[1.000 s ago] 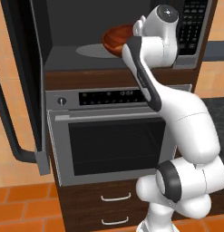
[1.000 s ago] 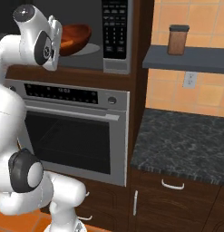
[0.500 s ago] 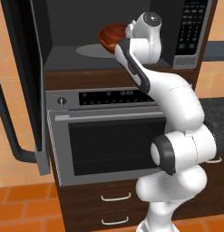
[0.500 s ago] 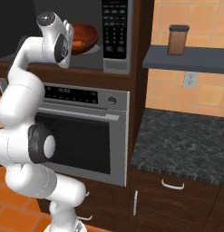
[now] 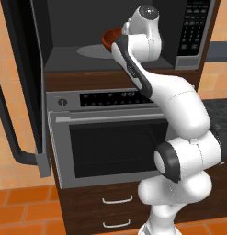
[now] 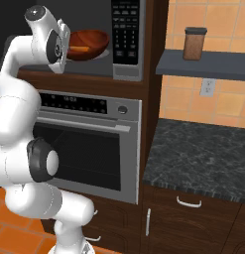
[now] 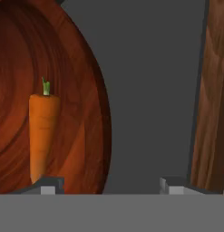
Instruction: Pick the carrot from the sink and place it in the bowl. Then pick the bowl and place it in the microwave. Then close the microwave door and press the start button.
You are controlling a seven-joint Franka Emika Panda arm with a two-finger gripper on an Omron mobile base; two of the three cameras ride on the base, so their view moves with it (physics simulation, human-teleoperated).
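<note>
Since a moment ago: my white arm has swung more to the left and reached deeper into the built-in black microwave with the keypad panel [image 6: 126, 37], and the gripper fingers have spread apart.
Gripper: the gripper [image 7: 106, 185] is wide and holds nothing. In the hand view one dark finger tip sits at the rim of the bowl and the other is out over bare grey floor.
Bowl: the wide, shiny reddish-brown wooden bowl [image 6: 89, 43] sits inside the microwave, on the round flat grey turntable plate [image 5: 92, 51]. I think it is set down, not hanging, but I cannot see its bottom.
Carrot: the small slim orange carrot [image 7: 43, 136] lies inside the bowl, green tip away from my fingers.
Door: the dark-glass microwave door with the long black handle [image 5: 20, 87] stands wide open on the left.
Other things: the big steel wall oven [image 5: 110, 137] is under the microwave. A brown jar with a dark lid [image 6: 194, 43] stands on a grey shelf [image 6: 203, 64], above the speckled dark counter [image 6: 198, 154].
Step now: I think the bowl is in, so I am letting go and getting out.
How to do it well: I would keep the fingers wide and pull straight back, so the finger by the rim does not drag or tip the bowl. I would get the whole arm clear of the opening before I go to the door.
Left to do: shut the door and press start.
</note>
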